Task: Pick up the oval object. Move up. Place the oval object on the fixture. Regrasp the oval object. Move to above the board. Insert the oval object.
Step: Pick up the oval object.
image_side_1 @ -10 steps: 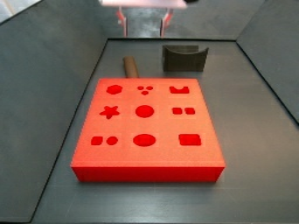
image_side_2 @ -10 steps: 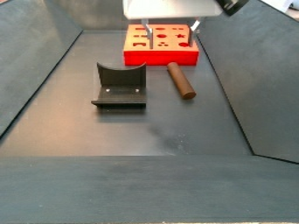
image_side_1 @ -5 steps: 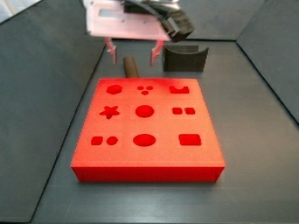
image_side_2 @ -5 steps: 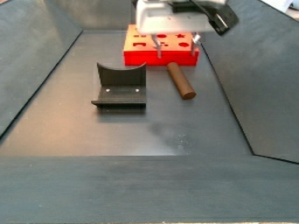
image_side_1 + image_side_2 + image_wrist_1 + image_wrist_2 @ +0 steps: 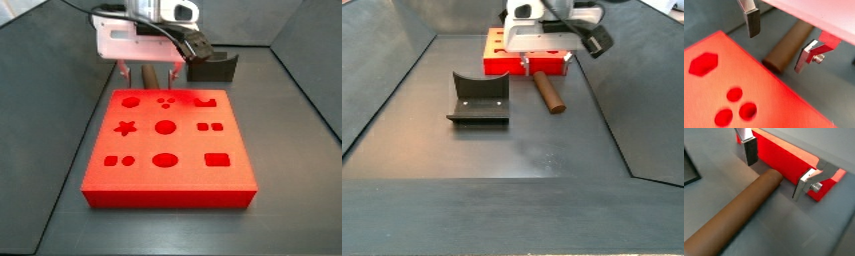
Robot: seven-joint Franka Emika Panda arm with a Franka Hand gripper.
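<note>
Picking step: the gripper [image 5: 774, 170], jaws wide and empty, straddles the brown rounded wooden peg [image 5: 741, 213] beside the red holed board [image 5: 791, 159]; next it should descend and close.

We're looking into a dark grey bin here, nothing fancy. The floor [image 5: 287, 200] is sitting flat and matte, and the left wall [image 5: 47, 90] and right wall [image 5: 307, 70] are sloping up and outward from it, with a back wall [image 5: 247, 25] closing off the far end. In a side view the floor [image 5: 516, 150] is catching a soft, smudgy sheen near its middle, and a nearer panel [image 5: 502, 215] is meeting it along a straight seam. We're seeing a paler surface [image 5: 663, 15] peeking over the rim. In both wrist views the same grey floor [image 5: 817, 233] is showing, evenly lit.
</note>
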